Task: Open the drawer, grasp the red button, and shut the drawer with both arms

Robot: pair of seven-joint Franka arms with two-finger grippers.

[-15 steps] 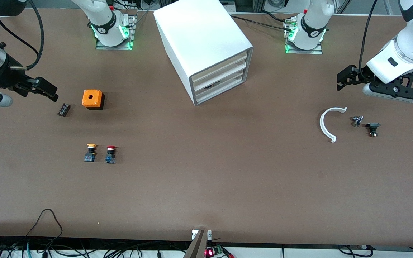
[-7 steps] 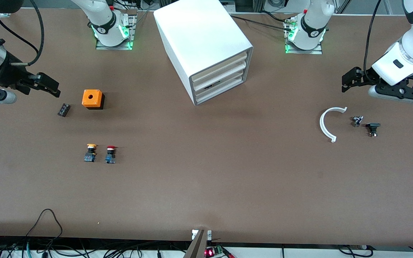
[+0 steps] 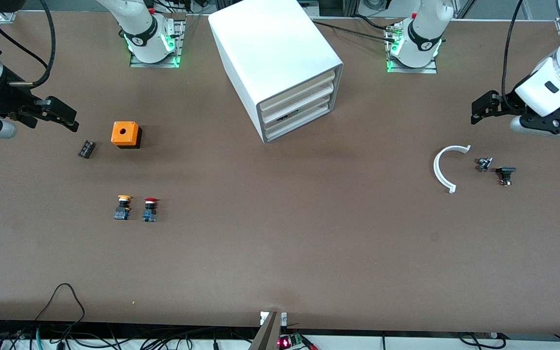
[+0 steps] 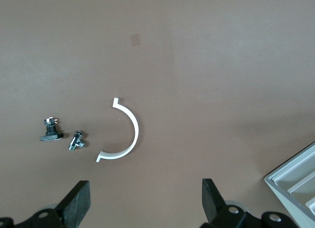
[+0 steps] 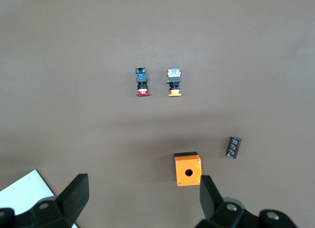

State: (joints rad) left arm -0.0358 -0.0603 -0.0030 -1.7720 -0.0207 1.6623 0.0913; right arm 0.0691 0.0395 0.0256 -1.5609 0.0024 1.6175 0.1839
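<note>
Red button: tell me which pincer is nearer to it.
Right. The right pincer hangs open at the right arm's end of the table, near the orange cube, with the red button nearer the front camera. The left pincer hangs open above the white arc.

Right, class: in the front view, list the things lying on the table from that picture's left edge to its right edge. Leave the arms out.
Small black part → orange cube → red button → white cabinet → white curved piece → small metal part → black clip. The yellow button overlaps the cube's span, so it is left out.
</note>
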